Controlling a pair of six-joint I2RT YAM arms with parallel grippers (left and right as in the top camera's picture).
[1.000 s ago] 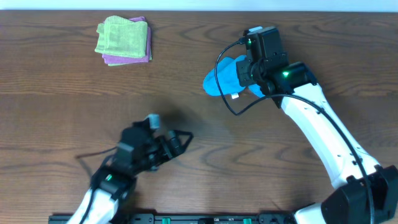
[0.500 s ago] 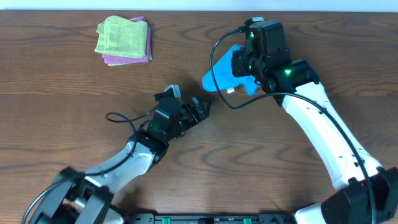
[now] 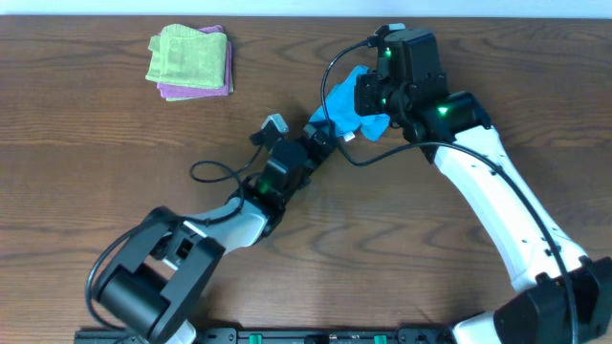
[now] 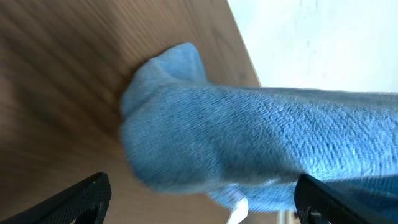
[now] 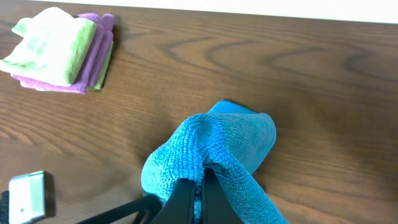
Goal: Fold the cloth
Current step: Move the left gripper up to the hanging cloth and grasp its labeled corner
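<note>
The sky-blue cloth [image 3: 342, 103] hangs bunched from my right gripper [image 3: 368, 98] at the far middle of the table, its lower end clear of the wood. In the right wrist view the right gripper [image 5: 200, 186] is shut on a fold of the cloth [image 5: 211, 146]. My left gripper [image 3: 321, 141] is open and reaches up to the cloth's lower left edge. In the left wrist view the cloth [image 4: 249, 143] fills the space just ahead of the open left gripper [image 4: 202, 202], and a white tag [image 4: 237, 210] hangs below it.
A light green folded cloth [image 3: 185, 55] lies on a pink-purple folded cloth [image 3: 199, 91] at the far left; both also show in the right wrist view [image 5: 53, 46]. A black cable [image 3: 220, 174] loops beside the left arm. The table's far edge [image 3: 287, 17] runs just behind the cloth.
My left arm has stretched forward and right from near the front edge up to the cloth. My right gripper has lifted the cloth and shifted it slightly left.
</note>
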